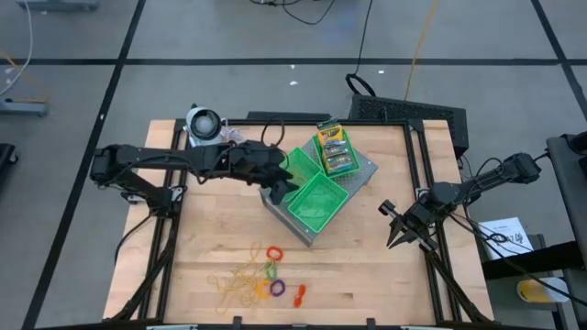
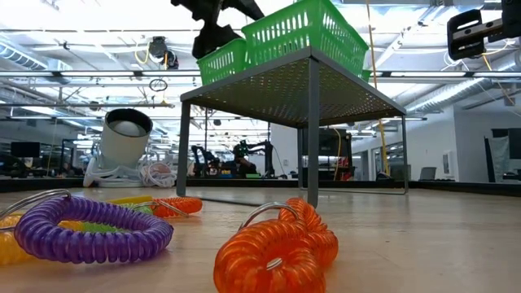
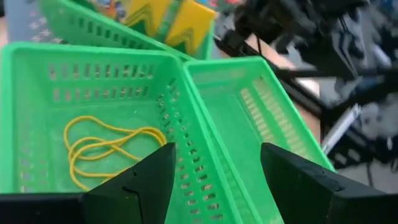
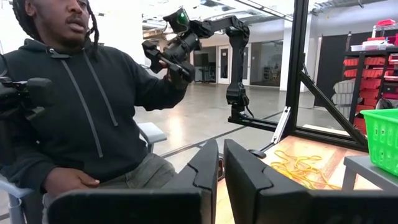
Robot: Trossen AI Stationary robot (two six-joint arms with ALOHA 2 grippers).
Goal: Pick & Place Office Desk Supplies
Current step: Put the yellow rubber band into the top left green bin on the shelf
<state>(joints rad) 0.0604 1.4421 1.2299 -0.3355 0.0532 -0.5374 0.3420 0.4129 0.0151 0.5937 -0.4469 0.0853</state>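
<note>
Sorting is judged to be partway through: card boxes (image 1: 334, 149) are seen standing in the far green tray (image 1: 341, 170), one loop of rubber bands (image 3: 102, 149) lies in the tray on the left arm's side (image 3: 37, 118), and the nearest tray (image 1: 316, 203) looks unfilled. A drop into the rubber-band tray appears to have been made, since the left gripper (image 1: 281, 182) is held just above the trays with its fingers (image 3: 140, 183) spread wide and nothing between them. The left arm is stretched across the table from its left edge, wrist angled down over the wall shared by two trays. For the next move, a lift clear of the tray rims would be called for, then a reach to the near edge of the table, where the tangle of rubber bands (image 1: 237, 284) and the coiled rings (image 1: 275, 275) are left on the wood. The right gripper (image 1: 404, 231) is parked by the table's right edge, fingers pressed together and empty. A seated person (image 4: 74, 106) is visible beyond that arm.
</note>
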